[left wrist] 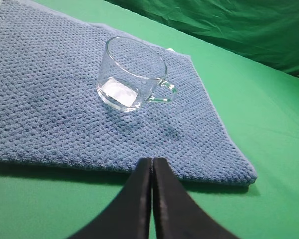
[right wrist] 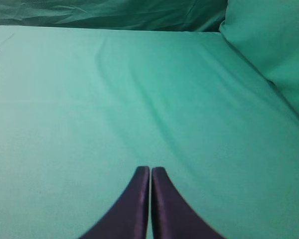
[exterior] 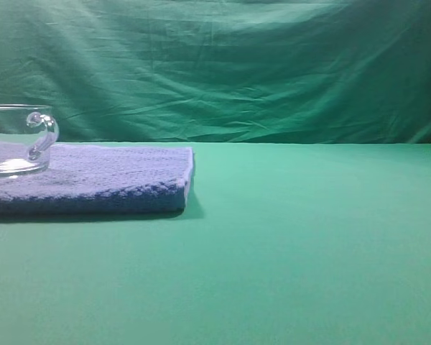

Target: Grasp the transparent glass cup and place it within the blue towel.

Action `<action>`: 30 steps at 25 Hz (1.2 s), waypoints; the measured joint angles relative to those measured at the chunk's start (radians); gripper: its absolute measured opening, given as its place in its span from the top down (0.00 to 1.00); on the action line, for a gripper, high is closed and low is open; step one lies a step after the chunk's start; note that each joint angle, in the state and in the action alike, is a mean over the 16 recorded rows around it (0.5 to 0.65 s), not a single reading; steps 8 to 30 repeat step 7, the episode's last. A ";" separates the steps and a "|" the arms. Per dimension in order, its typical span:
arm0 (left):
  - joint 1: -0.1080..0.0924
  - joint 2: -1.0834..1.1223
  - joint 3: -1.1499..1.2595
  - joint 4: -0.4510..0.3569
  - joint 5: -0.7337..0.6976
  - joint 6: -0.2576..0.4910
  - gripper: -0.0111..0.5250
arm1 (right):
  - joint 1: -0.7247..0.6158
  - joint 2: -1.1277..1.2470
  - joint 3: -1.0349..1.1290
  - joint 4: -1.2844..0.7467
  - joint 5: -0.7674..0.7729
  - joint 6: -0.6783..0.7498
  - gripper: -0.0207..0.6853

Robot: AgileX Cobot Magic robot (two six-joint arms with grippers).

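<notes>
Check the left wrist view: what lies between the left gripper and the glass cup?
Only bare blue towel lies between the shut left gripper and the glass cup, which stands upright on it.

Left wrist view: transparent glass cup point(left wrist: 132, 73) stands upright on the blue towel point(left wrist: 50, 99), handle toward 3 o'clock, open end up. Towel lies flat on the green cloth point(left wrist: 269, 129); one corner at 4 o'clock. Left gripper point(left wrist: 152, 167) enters from 6 o'clock, black fingers pressed together, tips just over the towel's near edge, apart from the cup.
</notes>
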 joint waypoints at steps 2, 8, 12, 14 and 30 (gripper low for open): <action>0.000 0.000 0.000 0.000 0.000 0.000 0.98 | 0.000 0.000 0.000 0.000 0.000 0.000 0.97; 0.000 0.000 0.000 0.000 0.000 0.000 0.98 | 0.000 0.000 0.001 -0.001 0.000 0.000 0.97; 0.000 0.000 0.000 0.000 0.000 0.000 0.98 | 0.000 0.000 0.001 -0.001 0.000 0.000 0.97; 0.000 0.000 0.000 0.000 0.000 0.000 0.98 | 0.000 0.000 0.001 -0.001 0.000 0.000 0.97; 0.000 0.000 0.000 0.000 0.000 0.000 0.98 | 0.000 0.000 0.001 -0.001 0.000 0.000 0.97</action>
